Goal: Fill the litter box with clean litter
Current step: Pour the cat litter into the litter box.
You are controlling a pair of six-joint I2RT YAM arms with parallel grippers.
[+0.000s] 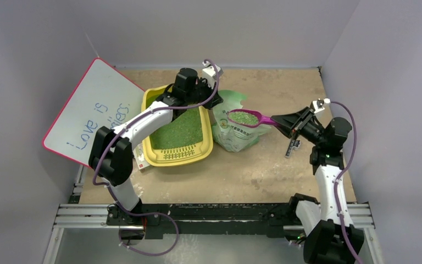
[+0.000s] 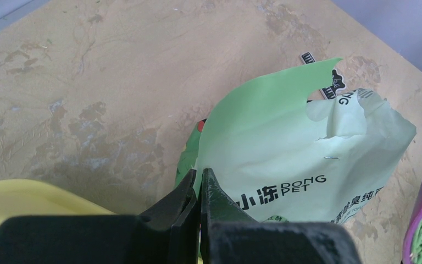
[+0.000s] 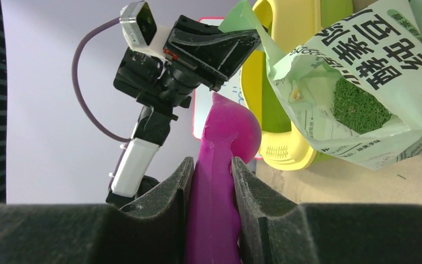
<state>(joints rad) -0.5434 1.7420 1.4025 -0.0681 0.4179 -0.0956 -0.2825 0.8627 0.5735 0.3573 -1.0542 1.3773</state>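
**Loaded scoop held over the bag, litter in the box**

The left gripper [image 2: 199,177] is pinched shut on the bag [image 2: 286,159] at its upper edge, holding that flap up. The right gripper [image 3: 211,168] clamps the handle of the purple scoop [image 1: 247,117], which is heaped with green granules above the bag's mouth. The litter box [image 1: 165,160] sits just left of the bag, and litter [image 1: 184,129] covers its floor.

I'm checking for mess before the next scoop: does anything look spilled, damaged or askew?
No spill shows on the table. The litter bag has a ragged, torn top edge, pinched by the left gripper. The whiteboard sits askew at the table's left edge.
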